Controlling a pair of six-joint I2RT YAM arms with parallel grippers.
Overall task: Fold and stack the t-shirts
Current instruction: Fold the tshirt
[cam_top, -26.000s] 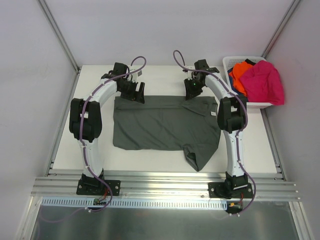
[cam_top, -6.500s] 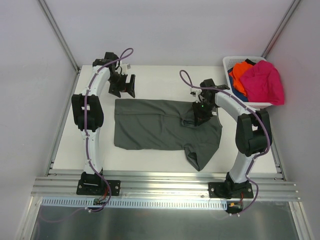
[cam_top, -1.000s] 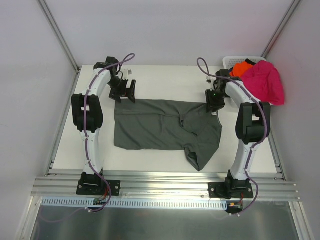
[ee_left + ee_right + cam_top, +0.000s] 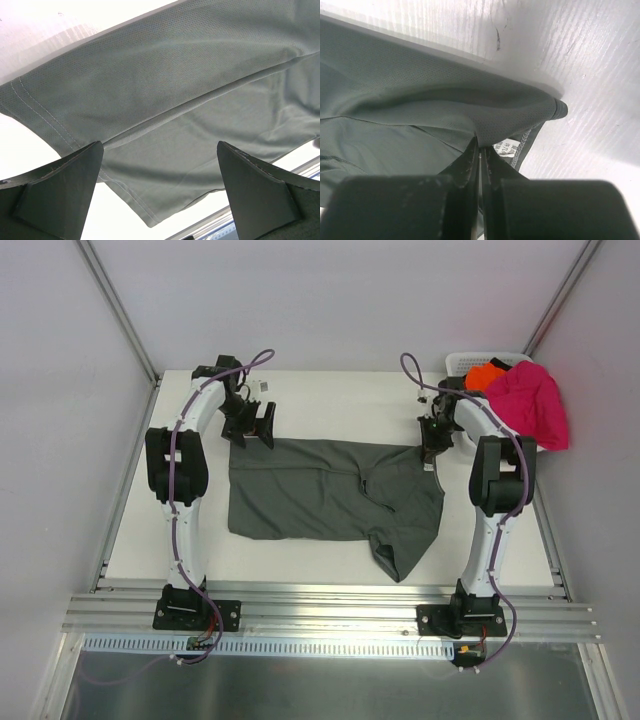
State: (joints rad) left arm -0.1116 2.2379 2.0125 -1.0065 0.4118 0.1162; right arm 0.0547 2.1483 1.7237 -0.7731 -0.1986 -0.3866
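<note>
A large dark grey-green t-shirt [image 4: 330, 490] lies spread flat on the white table, one sleeve hanging toward the near edge. My left gripper [image 4: 250, 428] hovers open over the shirt's far left corner; in the left wrist view its two fingers [image 4: 55, 192] stand wide apart above the cloth [image 4: 190, 100], touching nothing. My right gripper [image 4: 432, 448] is at the far right corner. In the right wrist view the right gripper [image 4: 480, 142] is shut, pinching a raised fold of the shirt [image 4: 420, 110] beside its white label [image 4: 509, 148].
A white lattice basket [image 4: 462, 362] stands at the far right corner of the table, holding a magenta-pink t-shirt [image 4: 527, 405] and an orange one [image 4: 483, 375]. Metal rails run along the table's near edge [image 4: 330, 605].
My right gripper has closed on the shirt's far right edge, where it stood partly open a moment ago. The left arm has hardly moved.
</note>
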